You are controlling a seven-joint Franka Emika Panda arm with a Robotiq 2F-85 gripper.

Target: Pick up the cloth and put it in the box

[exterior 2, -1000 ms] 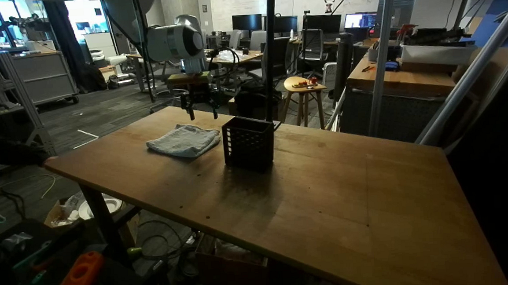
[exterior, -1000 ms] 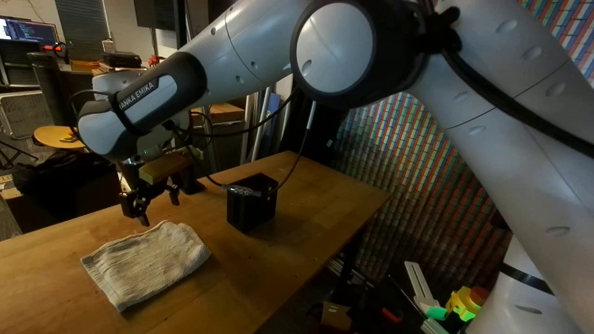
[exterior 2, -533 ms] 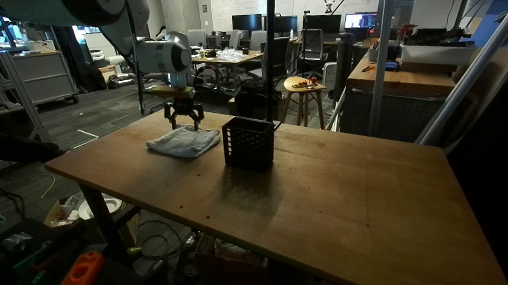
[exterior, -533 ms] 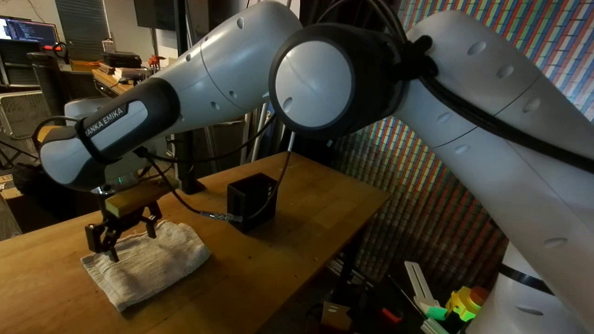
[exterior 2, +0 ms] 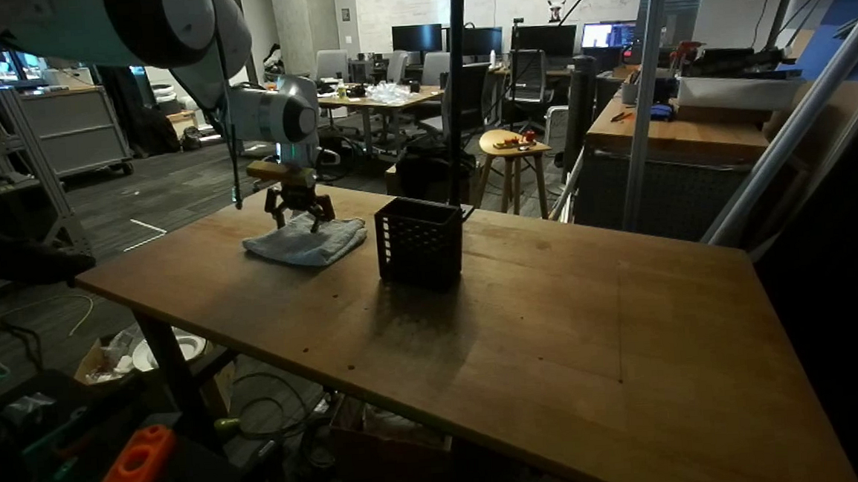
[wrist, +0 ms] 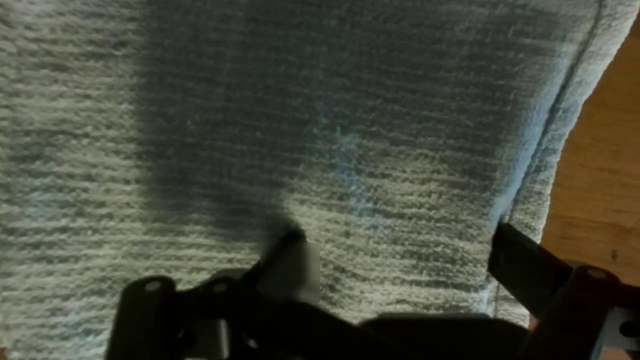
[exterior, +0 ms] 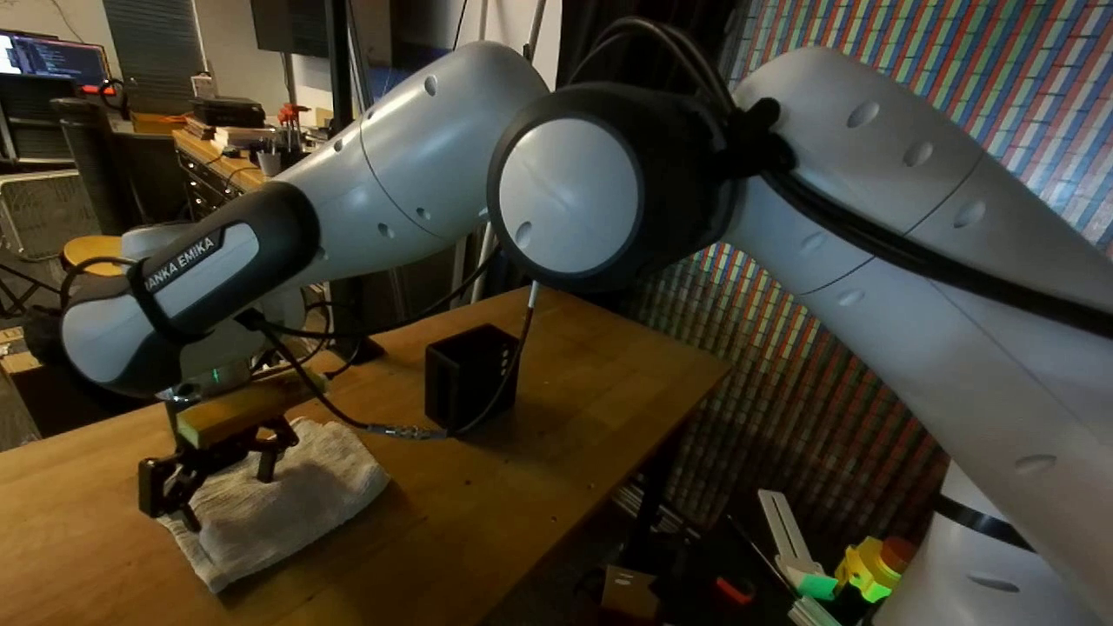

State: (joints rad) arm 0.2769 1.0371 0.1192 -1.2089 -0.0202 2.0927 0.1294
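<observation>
1. Pale grey-white cloth (exterior 2: 303, 250) of soft ribbed fabric, roughly rectangular, a little wrinkled, lies on the long brown wooden table (exterior 2: 590, 320); nearer the long edge that bears a tall, thin black pole (exterior 2: 458, 105) than the long edge opposite
2. Black, two-fingered, hinged gripper (exterior: 229, 502) points down over the cloth; released, jaws spread wide
3. Wrist view: its dark fingers (wrist: 525, 260) stand well apart at the weave, a stretch of cloth between them; one tip meets the stitched seam close to the cloth's border, brown wood showing beyond; whether they press in, cannot tell
4. Black, cube-like box (exterior 2: 424, 252) with lattice sides stands upright on the table, open top up, near the cloth yet apart from it; inside too dark to read
5. White-and-grey, smooth-shelled robot arm (exterior: 569, 196) reaches over the table; in an exterior view its thin black, silver-jointed cable (exterior: 406, 431) passes in front of the box
6. Yellow-brown, bar-shaped block (exterior: 243, 409) sits just above the gripper
7. Pale wooden stool (exterior 2: 490, 140) stands on the floor past the pole's edge of the table
</observation>
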